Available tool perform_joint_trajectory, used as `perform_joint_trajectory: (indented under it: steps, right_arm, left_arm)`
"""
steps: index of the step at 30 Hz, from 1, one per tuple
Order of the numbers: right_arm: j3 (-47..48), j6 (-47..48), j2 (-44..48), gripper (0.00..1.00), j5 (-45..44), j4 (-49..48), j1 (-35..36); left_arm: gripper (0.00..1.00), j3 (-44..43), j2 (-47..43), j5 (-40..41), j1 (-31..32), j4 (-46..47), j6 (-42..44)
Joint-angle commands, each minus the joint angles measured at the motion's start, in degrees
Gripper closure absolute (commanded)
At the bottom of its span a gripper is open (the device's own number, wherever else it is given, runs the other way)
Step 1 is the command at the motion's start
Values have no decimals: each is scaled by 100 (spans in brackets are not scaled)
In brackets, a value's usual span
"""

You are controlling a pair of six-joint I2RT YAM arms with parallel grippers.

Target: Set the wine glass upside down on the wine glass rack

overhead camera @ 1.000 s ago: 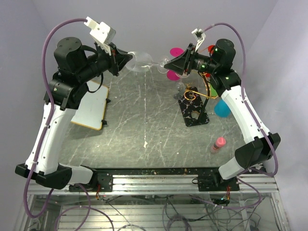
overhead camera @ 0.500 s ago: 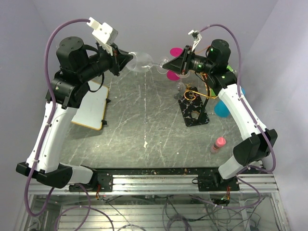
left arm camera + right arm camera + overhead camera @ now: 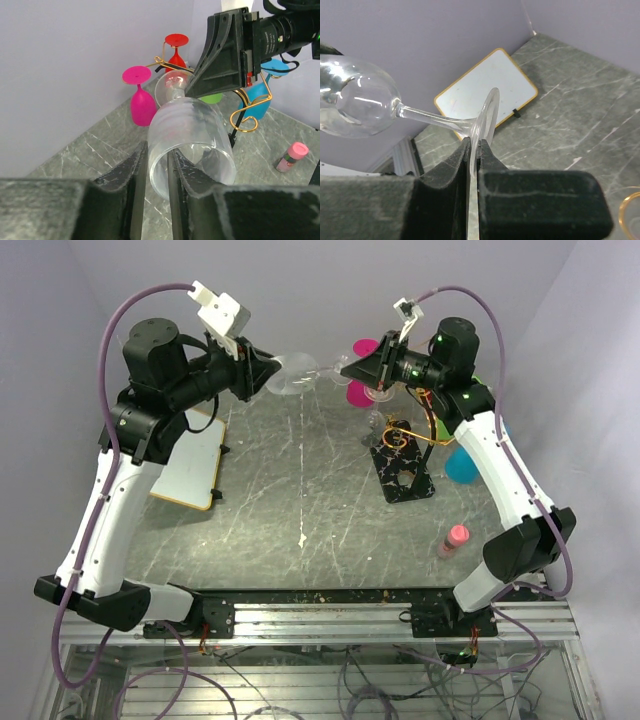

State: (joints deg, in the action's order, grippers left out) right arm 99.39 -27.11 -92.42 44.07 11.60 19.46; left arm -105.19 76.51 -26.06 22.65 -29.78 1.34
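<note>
Top view: the wine glass (image 3: 297, 371) lies level in mid-air. The left claw (image 3: 268, 370) is at its bowl and the right claw (image 3: 350, 370) at its foot. The wine glass rack (image 3: 402, 455) stands on the table just below the right claw and nearer its base. Coloured glasses (image 3: 358, 392) hang on it.

Left wrist view: the left claw's jaws are a little apart and straddle the bowl's rim. I cannot tell whether they press on it.

Right wrist view: the right claw is clamped on the edge of the foot, with stem and bowl reaching out past its tips.

Judgement: this looks like a hand-over. The left claw should open fully and back straight off the rim without dragging it. The right claw holds only a thin edge, so it should grip firmly, turn slowly and keep clear of the hung glasses.
</note>
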Motion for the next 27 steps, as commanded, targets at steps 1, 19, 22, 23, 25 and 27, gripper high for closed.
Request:
perform_joint_trajectory:
  steps: [1, 19, 22, 23, 25, 27]
  right_arm:
    - [287, 632, 111, 100, -240, 211, -39]
    - [843, 4203, 880, 100, -389, 2176, -431]
    - [759, 5021, 1142, 100, -312, 2762, -415]
    - [682, 5247, 1238, 100, -273, 2962, -412]
    - [511, 5616, 1448, 100, -236, 3248, -407]
    - [322, 6000, 1666, 100, -264, 3507, -400]
  left_arm:
    - [64, 53, -146, -380, 15, 403, -158]
    - [15, 797, -1389, 662, -205, -573, 1192]
    - [11, 1100, -1635, 887, -316, -654, 1377]
    - [9, 1216, -1705, 968, -349, -679, 1444]
    - [6, 1438, -1835, 1130, -415, -739, 1647]
    - [4, 1636, -1902, 1341, -500, -838, 1752]
